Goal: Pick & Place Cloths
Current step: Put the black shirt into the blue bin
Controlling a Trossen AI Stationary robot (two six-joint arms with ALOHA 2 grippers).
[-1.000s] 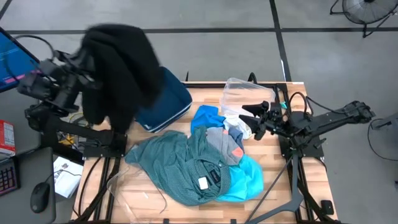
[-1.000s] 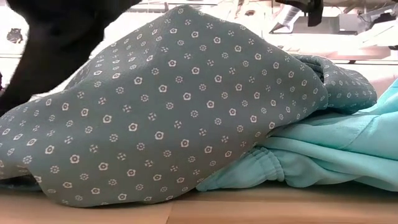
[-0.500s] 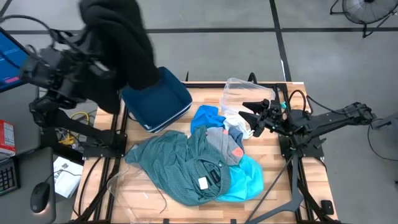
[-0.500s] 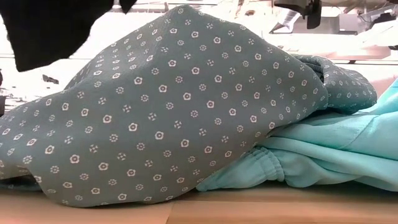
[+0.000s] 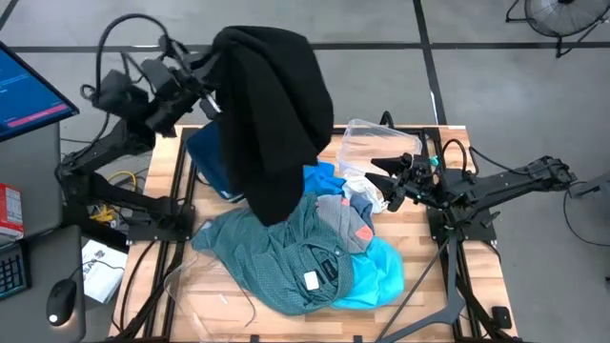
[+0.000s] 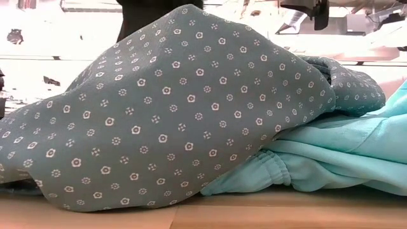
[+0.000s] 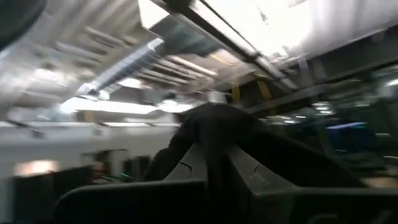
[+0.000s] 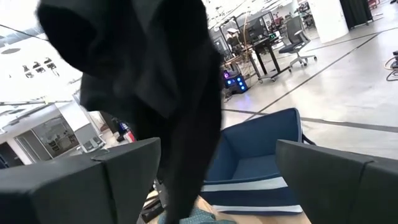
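Observation:
A black garment hangs from my left gripper, which is shut on it high above the table's far left, over the dark blue bin. In the right wrist view the black garment hangs in front of the bin. A teal patterned shirt lies heaped on the table with a grey-and-coral piece, a bright blue top and a turquoise top. My right gripper stands open above the table's right side, fingers pointing at the pile and touching nothing. My left gripper pinches a bunched fold of the black garment between its two fingers, which slant upward. How many layers it has cannot be told. The garment drapes down below the gripper, slack, its lower end over the teal shirt's far edge.
A clear plastic tub stands at the far right behind my right gripper. Another clear tub sits at the near left corner. In the low view the teal shirt and the turquoise top fill the foreground.
My left gripper has swung from beyond the table's left edge toward the right and a little up, tipping upward, still shut on the black garment. The garment has swung along with it and now hangs over the bin and the pile's far edge.

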